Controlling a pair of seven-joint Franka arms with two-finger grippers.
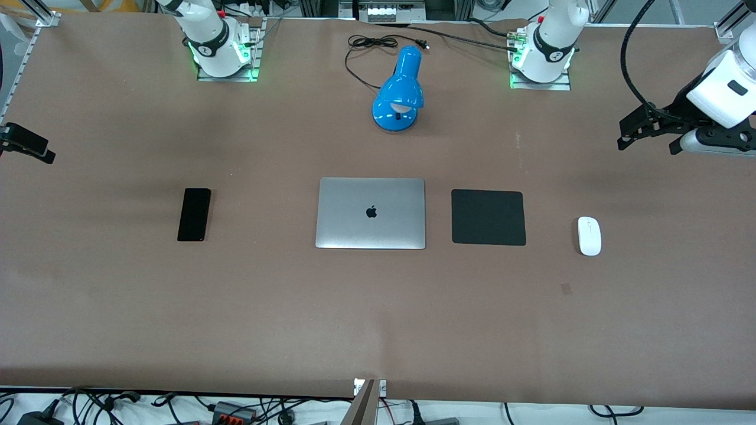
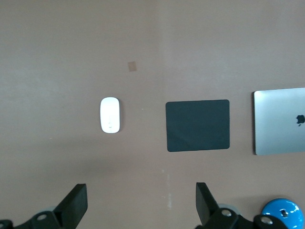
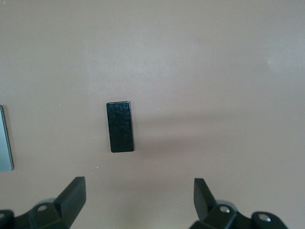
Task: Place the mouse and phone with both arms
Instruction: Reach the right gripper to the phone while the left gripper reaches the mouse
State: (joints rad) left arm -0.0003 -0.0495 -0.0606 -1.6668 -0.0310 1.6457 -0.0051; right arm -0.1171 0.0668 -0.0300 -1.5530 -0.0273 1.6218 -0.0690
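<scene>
The white oval mouse (image 1: 589, 236) lies on the brown table toward the left arm's end, beside the mouse pad; it also shows in the left wrist view (image 2: 110, 115). The slim black phone (image 1: 194, 214) lies flat toward the right arm's end, also in the right wrist view (image 3: 119, 126). My left gripper (image 1: 647, 141) hangs open and empty in the air over the table's end, apart from the mouse; its fingers (image 2: 76, 202) stand wide. My right gripper (image 1: 28, 146) is at the other table end, open and empty (image 3: 139, 186), apart from the phone.
A closed silver laptop (image 1: 371, 213) lies mid-table. A matte black mouse pad (image 1: 488, 217) lies between laptop and mouse. A blue desk lamp (image 1: 398, 88) with a black cord stands near the arm bases. Bare brown table (image 1: 378, 319) lies nearer the front camera.
</scene>
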